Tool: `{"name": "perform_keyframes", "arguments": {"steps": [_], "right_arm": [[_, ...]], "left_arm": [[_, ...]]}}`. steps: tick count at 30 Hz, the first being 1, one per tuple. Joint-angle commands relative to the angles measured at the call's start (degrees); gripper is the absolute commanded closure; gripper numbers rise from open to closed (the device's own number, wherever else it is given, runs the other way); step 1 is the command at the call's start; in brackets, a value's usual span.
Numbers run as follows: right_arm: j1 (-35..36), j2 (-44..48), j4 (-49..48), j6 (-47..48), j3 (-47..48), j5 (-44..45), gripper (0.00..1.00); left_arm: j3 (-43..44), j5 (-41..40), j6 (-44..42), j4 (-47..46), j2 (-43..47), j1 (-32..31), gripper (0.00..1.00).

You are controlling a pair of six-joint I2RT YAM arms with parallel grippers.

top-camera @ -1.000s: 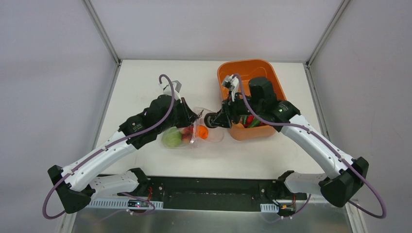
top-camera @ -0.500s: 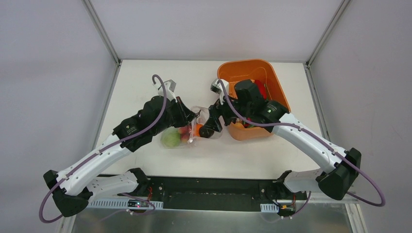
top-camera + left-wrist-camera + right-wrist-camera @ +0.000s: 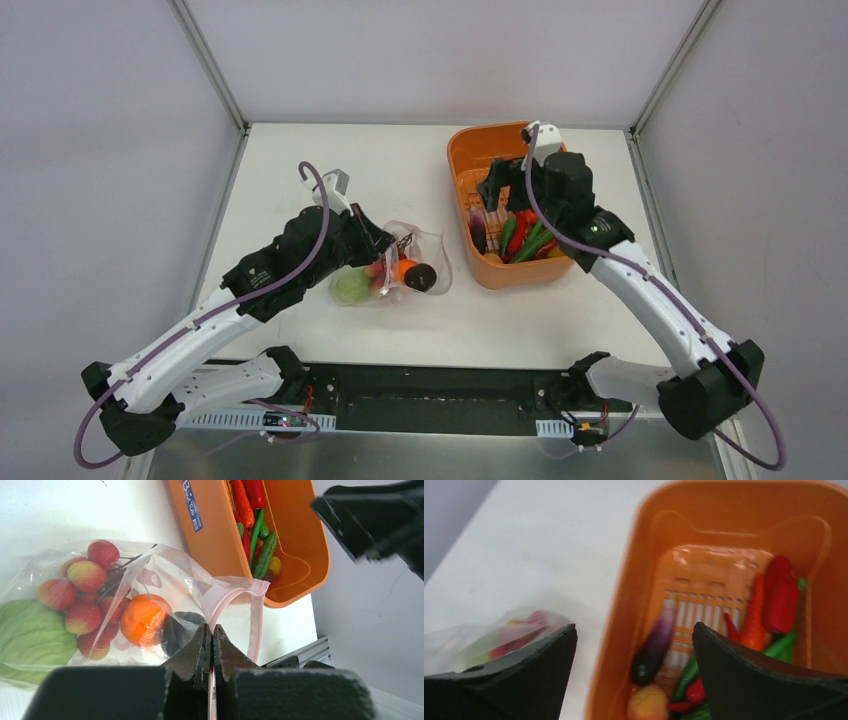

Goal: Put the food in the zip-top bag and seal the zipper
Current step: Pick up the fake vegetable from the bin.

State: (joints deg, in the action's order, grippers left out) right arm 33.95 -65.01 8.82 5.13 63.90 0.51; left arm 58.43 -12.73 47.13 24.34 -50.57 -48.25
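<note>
over orange tub (image 3: 616,645): right jaws spread | left jaws clenched on zipper (image 3: 258,625) | zip-top bag (image 3: 165,575) beside tub

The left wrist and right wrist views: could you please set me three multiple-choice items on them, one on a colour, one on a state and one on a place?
1. The strip along the mouth of the bag is:
A. blue
B. pink
C. green

2. The right gripper, over the tub, is:
A. shut on the strip
B. shut on the tub's rim
C. open and empty

3. The round orange fruit lies:
A. in the tub
B. in the bag
C. in the right gripper

Answers:
1 B: the strip shows pink in the left wrist view.
2 C: its fingers stand wide apart with nothing between them.
3 B: the fruit shows through the bag's clear plastic.
</note>
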Motion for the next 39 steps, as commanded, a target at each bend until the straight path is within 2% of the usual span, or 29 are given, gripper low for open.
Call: {"name": "perform_keyframes", "arguments": {"steps": [1,4,8,12,20,30,33,38,39], "right_arm": [[-9.02,-7.58,6.61,-7.24,3.57,6.85,0.13],[-12.95,-13.38,9.42,-8.55,5.11,10.38,0.12],[-15.05,-20.42,8.40,-8.04,6.98,15.35,0.12],[-16.07,-28.50,5.51,-7.32,11.09,21.42,0.18],[-20.01,-39.44,7.01,-8.06,20.58,22.23,0.29],[-20.95,-42.30,-1.42,-11.76,11.01,14.63,0.41],[-20.93,-43.33,0.05,-10.91,10.74,10.53,0.49],[-20.92,-40.76,-1.01,-9.90,9.21,5.68,0.66],[-20.94,-39.69,-1.53,-9.75,8.57,4.64,0.72]], "left_arm": [[0.71,-1.25,-1.01,-1.06,-0.33,0.51,1.00],[0.98,-1.22,-1.57,-0.41,-0.83,0.50,1.00],[0.92,-1.53,-2.34,0.15,-1.11,0.46,1.00],[1.53,-2.15,-3.19,0.76,-1.44,0.44,1.00],[1.91,-4.37,-4.33,3.41,-0.78,0.44,1.00],[2.53,-4.68,-4.86,3.76,-1.65,0.44,1.00],[2.36,-4.48,-4.79,3.79,-1.54,0.46,1.00],[2.23,-4.61,-4.61,3.53,-1.35,0.53,1.00],[2.31,-4.52,-4.60,3.53,-1.40,0.51,1.00]]}}
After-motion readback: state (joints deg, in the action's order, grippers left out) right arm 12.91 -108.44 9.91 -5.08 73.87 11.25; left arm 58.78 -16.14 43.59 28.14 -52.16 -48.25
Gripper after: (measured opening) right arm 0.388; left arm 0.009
